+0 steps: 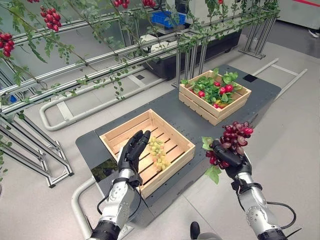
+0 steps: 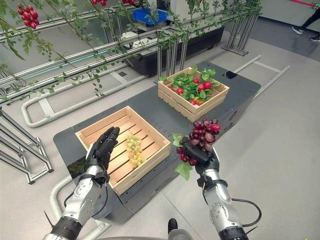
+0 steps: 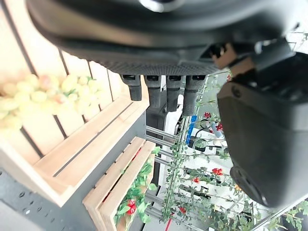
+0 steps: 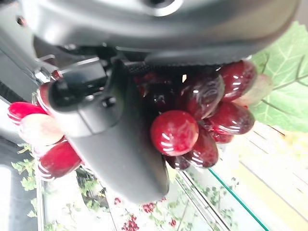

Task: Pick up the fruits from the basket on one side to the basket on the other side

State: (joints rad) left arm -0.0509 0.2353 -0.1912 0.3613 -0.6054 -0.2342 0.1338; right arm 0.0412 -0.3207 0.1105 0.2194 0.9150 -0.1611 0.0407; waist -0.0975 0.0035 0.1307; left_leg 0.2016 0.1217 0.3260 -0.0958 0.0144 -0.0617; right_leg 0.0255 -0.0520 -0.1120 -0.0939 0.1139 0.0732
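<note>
Bright, even overhead light with soft, faint shadows on the floor [image 1: 295, 130]. In the wrist views, white glare streaks the red grapes [image 4: 174, 132]; the green grapes [image 3: 43, 96] are blurred.

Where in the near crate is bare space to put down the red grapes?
In the near crate, the slats right of the green grapes are bare. The left hand hovers open over its left part. The far crate is crowded.

Two wooden crates [image 1: 147, 145] [image 1: 214, 97] on dark platform [image 1: 170, 112]
</note>
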